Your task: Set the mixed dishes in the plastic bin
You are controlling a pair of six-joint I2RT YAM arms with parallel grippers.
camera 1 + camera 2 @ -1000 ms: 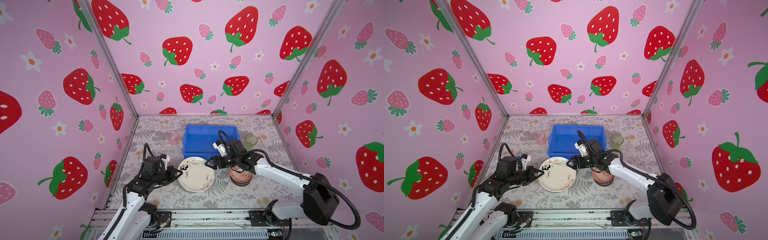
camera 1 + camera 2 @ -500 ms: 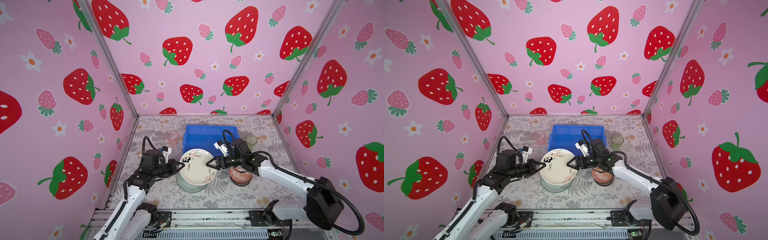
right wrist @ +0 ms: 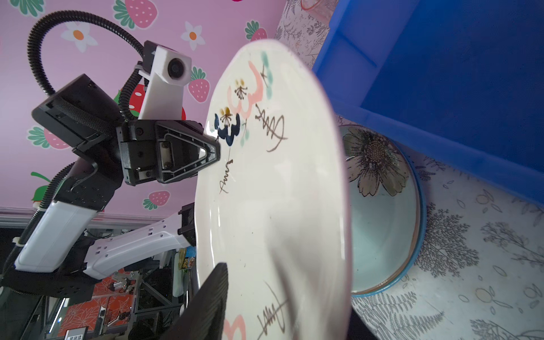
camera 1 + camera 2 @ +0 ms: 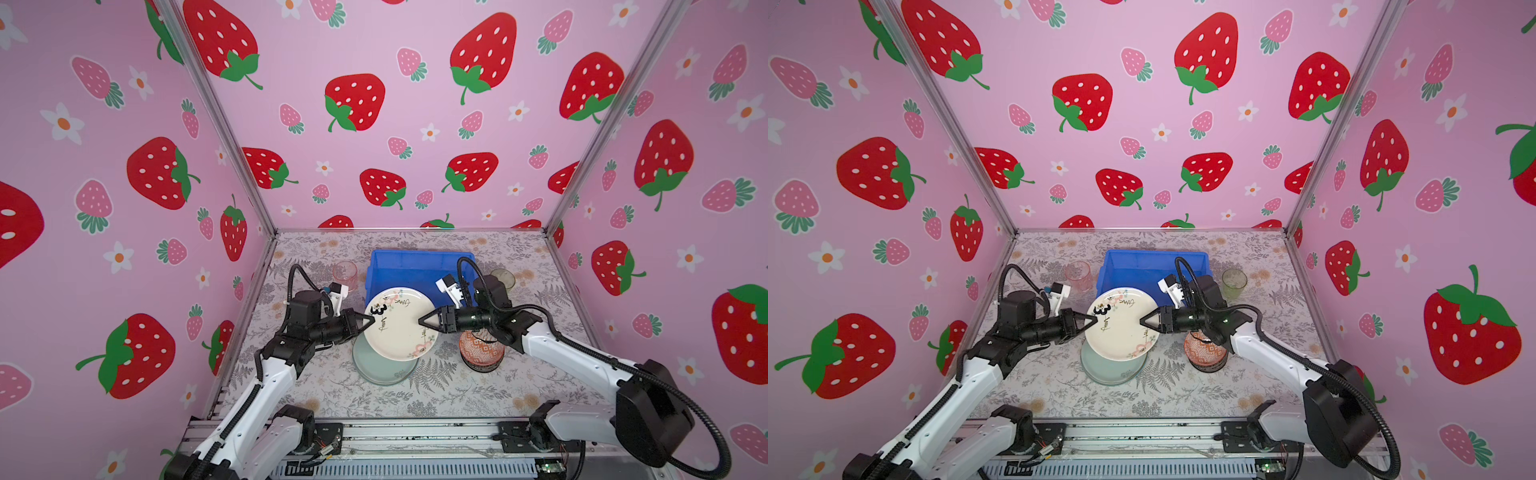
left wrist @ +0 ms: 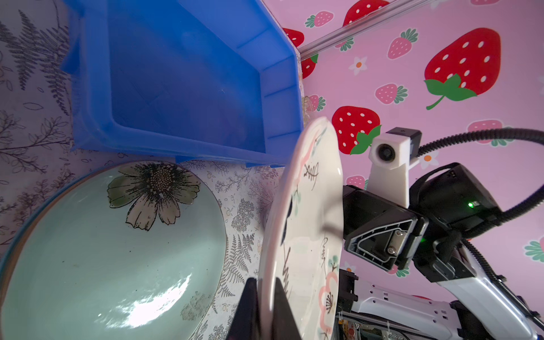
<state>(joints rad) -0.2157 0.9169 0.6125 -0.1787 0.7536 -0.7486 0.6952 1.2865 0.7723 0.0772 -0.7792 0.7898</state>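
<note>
My left gripper (image 4: 371, 321) clamps the white plate (image 4: 399, 328) by its rim; my right gripper (image 4: 420, 321) straddles the opposite rim, clamp unconfirmed | plate aloft, tilted, overlapping blue bin (image 4: 417, 266) near wall, above green plate (image 4: 376, 368) | I should secure both holds, clear wall, lower level | a second ago plate lay low on green plate.

top views: stereo pair, high at the front, looking down over the surface (image 4: 478, 399) | left wrist: close behind left hand (image 5: 265, 284), facing the right arm (image 5: 441, 265) | right wrist: close behind right hand (image 3: 250, 269), facing the left arm (image 3: 59, 229) | shared: white plate (image 4: 399, 328), blue bin (image 4: 415, 266)
</note>
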